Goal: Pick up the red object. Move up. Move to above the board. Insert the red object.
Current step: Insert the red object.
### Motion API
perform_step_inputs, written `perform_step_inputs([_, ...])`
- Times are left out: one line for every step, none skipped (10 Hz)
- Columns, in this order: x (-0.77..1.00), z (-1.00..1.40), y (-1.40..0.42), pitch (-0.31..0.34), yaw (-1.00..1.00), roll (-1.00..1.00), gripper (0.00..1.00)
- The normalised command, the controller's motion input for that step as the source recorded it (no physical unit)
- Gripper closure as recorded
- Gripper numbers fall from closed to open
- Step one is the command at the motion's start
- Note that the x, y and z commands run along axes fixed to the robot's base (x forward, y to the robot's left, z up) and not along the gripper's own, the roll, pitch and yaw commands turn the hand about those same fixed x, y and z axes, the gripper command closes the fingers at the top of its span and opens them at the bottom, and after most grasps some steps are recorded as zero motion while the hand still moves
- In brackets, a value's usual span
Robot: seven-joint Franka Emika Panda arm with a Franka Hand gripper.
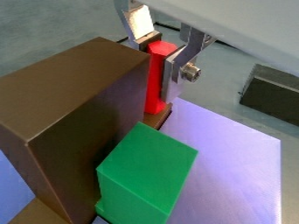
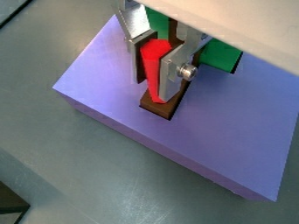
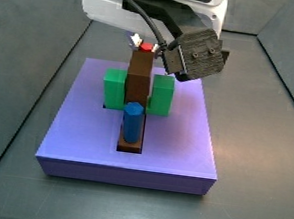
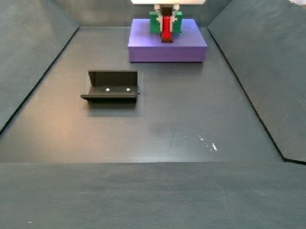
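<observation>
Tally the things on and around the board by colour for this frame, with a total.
Red: 1, the red object, in the hand over the board
Blue: 1, peg
Green: 2, blocks
Brown: 1, bar
Lavender: 1, the board
Dark: 1, fixture
Total: 7

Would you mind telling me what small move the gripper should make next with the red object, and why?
Probably a short, straight push down. The gripper above the board is shut on the red object, which stands upright with its lower end at the brown socket. Most of its length is still exposed, so it looks only partly seated.
</observation>
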Motion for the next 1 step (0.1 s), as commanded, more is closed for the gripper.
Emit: perform_step_inputs([0.00, 0.00, 0.00, 0.000, 0.00, 0.00, 1.00])
